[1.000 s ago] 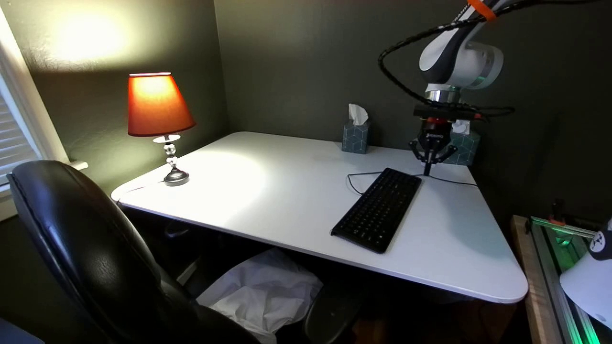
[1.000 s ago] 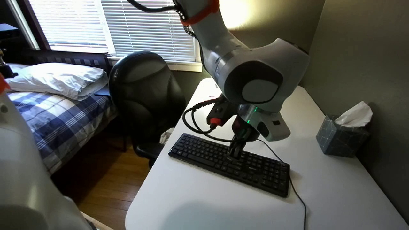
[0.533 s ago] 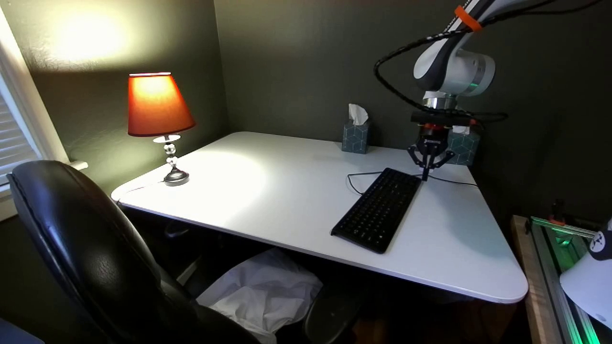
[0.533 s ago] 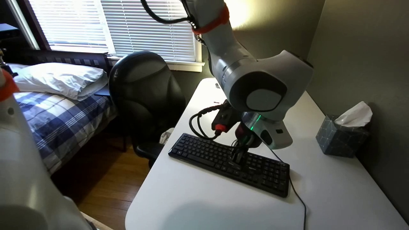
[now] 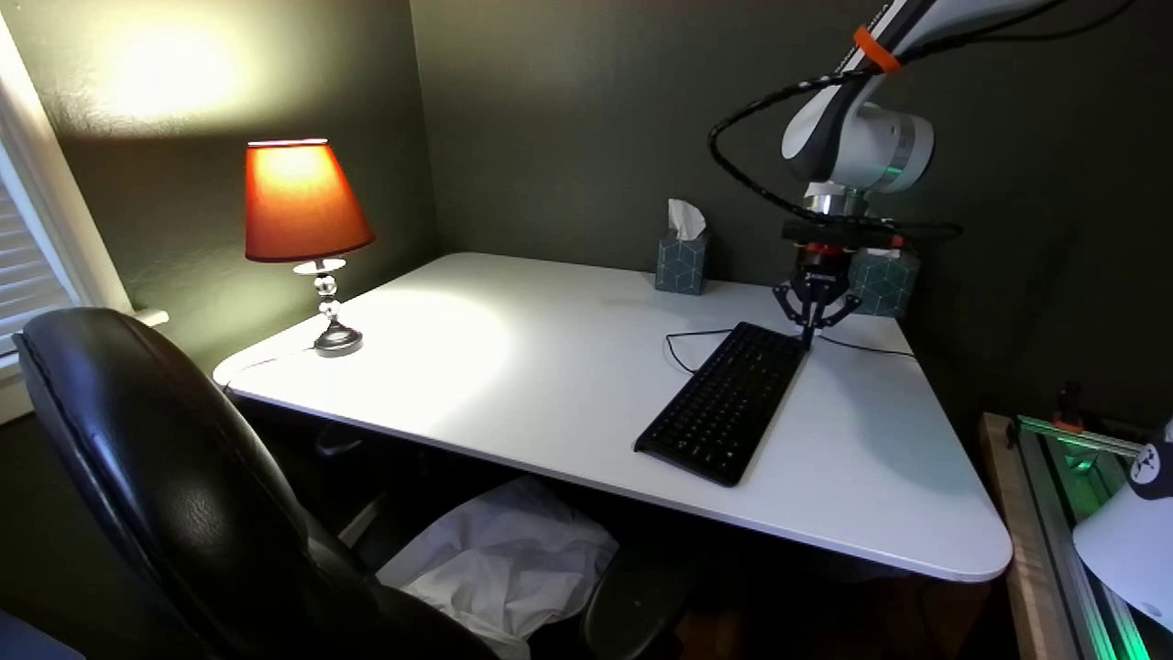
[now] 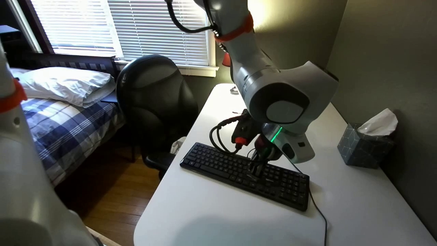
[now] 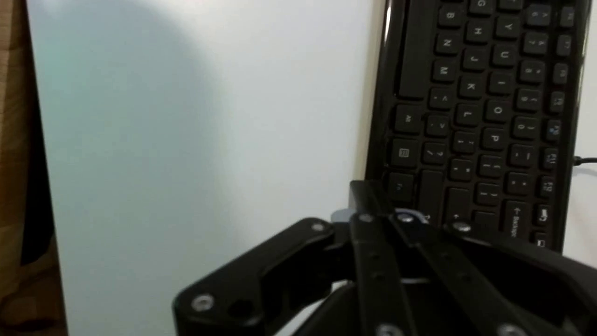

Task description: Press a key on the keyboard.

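While the gripper (image 7: 370, 198) points down with its fingers (image 7: 373, 256) pressed together, holding nothing, their tips overlap the long edge of the keyboard (image 7: 471, 116), at the upper right of the wrist view; whether they touch it, I cannot tell. The keyboard lies on the white table (image 5: 550, 367), right of centre in an exterior view, where a tissue box (image 5: 680, 266) stands farther up, a lit lamp (image 5: 307, 206) at the left, and a black chair (image 5: 165, 486) fills the lower left.

Home bedroom, blue plaid bed (image 6: 70, 124), white pillow (image 6: 63, 83), desk (image 5: 559, 367), black chair (image 5: 174, 486), lit lamp (image 5: 302, 206)
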You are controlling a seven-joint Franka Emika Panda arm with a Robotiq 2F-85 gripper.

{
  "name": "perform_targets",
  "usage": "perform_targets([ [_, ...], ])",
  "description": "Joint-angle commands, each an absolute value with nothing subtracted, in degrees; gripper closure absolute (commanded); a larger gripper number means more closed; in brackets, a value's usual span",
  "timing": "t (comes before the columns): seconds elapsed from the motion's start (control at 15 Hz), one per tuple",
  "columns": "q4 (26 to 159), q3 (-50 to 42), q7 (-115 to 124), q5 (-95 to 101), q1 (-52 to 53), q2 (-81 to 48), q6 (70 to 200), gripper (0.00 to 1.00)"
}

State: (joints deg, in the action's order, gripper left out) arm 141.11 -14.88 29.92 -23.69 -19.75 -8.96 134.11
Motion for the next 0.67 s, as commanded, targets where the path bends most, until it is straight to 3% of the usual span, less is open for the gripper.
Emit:
perform_targets([
  [0.0,139.7,-15.3,26.6,-26.3,-18.6,-11.4,135.2,1.0],
  [0.6,136.8,-15.0,24.1,-28.3,-18.4,-16.1,135.0,1.0],
])
